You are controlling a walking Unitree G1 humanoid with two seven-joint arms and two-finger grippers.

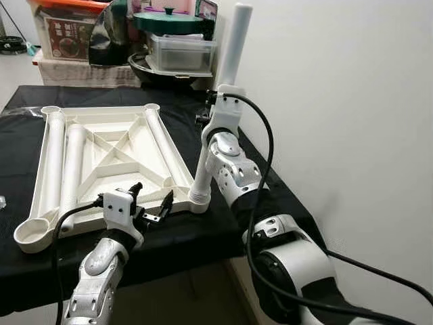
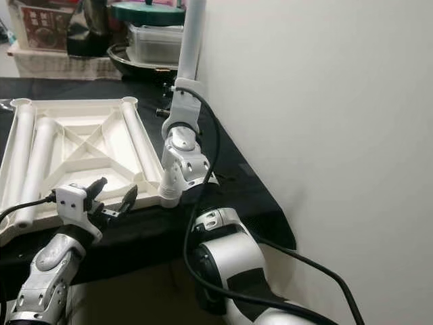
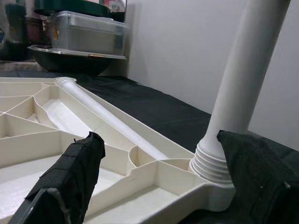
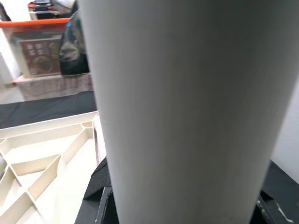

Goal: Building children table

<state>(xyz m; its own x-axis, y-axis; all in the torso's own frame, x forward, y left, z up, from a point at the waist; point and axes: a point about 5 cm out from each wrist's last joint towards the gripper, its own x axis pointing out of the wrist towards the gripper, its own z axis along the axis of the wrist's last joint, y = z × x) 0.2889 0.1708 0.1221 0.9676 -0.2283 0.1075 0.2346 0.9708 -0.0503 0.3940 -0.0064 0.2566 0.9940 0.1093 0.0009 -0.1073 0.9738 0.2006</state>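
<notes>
A black cloth (image 1: 20, 257) covers the work surface, and on it lies the tabletop (image 1: 101, 156), cream plastic, underside up, its ribs crossing in an X. Two loose legs lie in it along the left side – the outer leg (image 1: 51, 159) by the left rim, the inner leg (image 1: 72, 162) just beside it. A third leg (image 1: 161, 139) lies along the right rim.

At the near edge the left gripper (image 1: 150, 200) hovers just above the tabletop's near rim, its two black fingers (image 3: 70, 172) spread wide with nothing between them and touching nothing. In the left wrist view they frame the near right corner socket, where the threaded base of the upright leg (image 1: 233, 47) sits.

That upright leg rises from the near right corner, leaning slightly right towards the wall (image 1: 352, 101). The right gripper (image 1: 220, 101) is on it about midway up; in the right wrist view the leg's white shaft stands hard against the camera with black finger parts on both sides at its foot – it is pinched on the leg.

At the far side, beyond the cloth, stand a box with an orange lid (image 1: 64, 27), a clear lidded tub (image 1: 181, 51) and a green lid (image 1: 168, 20). The box's label is too small to read.
</notes>
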